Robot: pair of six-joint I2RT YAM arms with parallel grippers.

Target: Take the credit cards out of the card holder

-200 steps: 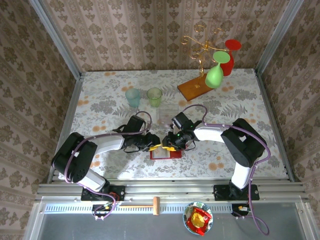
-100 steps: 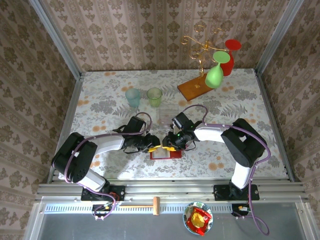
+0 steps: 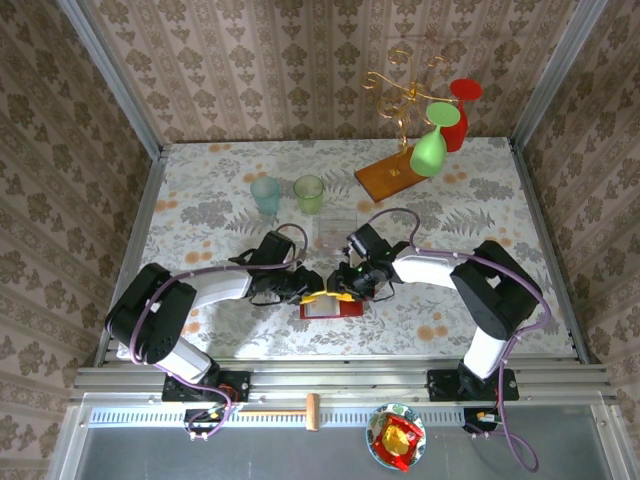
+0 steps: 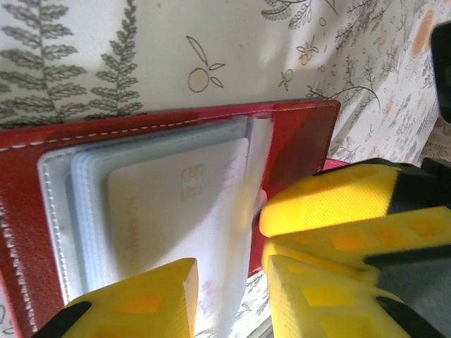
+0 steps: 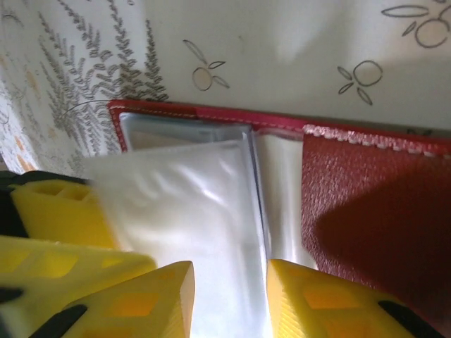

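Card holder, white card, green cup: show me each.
card holder [image 4: 299, 141], left wrist view, red cover.
white card [image 4: 162, 225], left wrist view, face below chip.
green cup [image 3: 309, 192], top view, its side.

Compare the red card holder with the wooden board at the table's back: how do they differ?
The card holder is red; the wooden board is orange-brown. The card holder lies open near the front, clear sleeves showing; the wooden board sits back right. The card holder keeps a pale card in a sleeve; the wooden board bears a gold wire rack. Both lie flat on the table.

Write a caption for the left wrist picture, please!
Yellow jaws beside a white card tucked in the open red card holder.
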